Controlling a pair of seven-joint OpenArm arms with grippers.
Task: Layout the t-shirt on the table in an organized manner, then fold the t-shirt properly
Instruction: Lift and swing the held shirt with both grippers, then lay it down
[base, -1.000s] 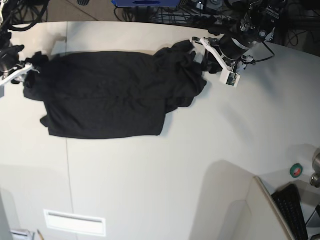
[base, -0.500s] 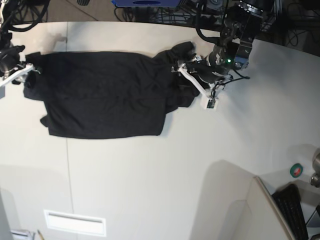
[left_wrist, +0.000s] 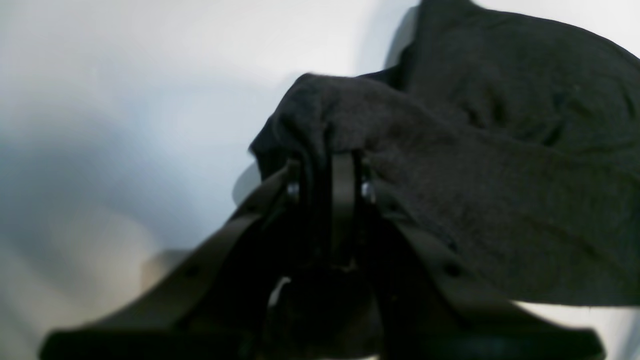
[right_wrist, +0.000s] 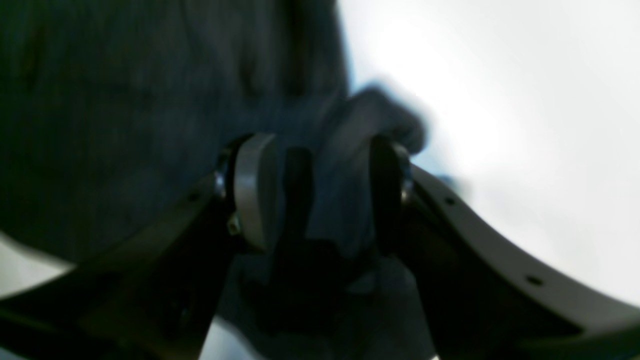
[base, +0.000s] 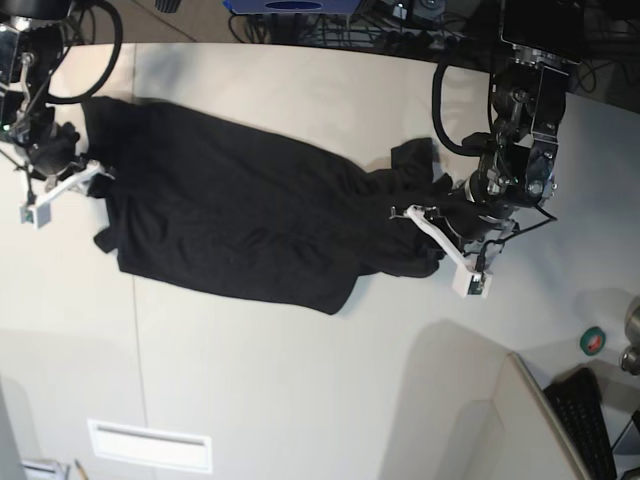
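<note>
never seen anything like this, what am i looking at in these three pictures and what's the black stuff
This is a robot with two arms working at a table. One picture is from a camera above, looking down on everything. The other two come from small cameras on the arms' wrists, looking along each pincer.

The black stuff is a t-shirt, lying stretched and rumpled across the tabletop. In the overhead picture, the left gripper is on the right side, and its wrist picture shows it shut on a bunch of the cloth. The right gripper is on the left side, with cloth between its jaws too. Only the left arm holds its end of the shirt; the right gripper is still open around the other.
</note>
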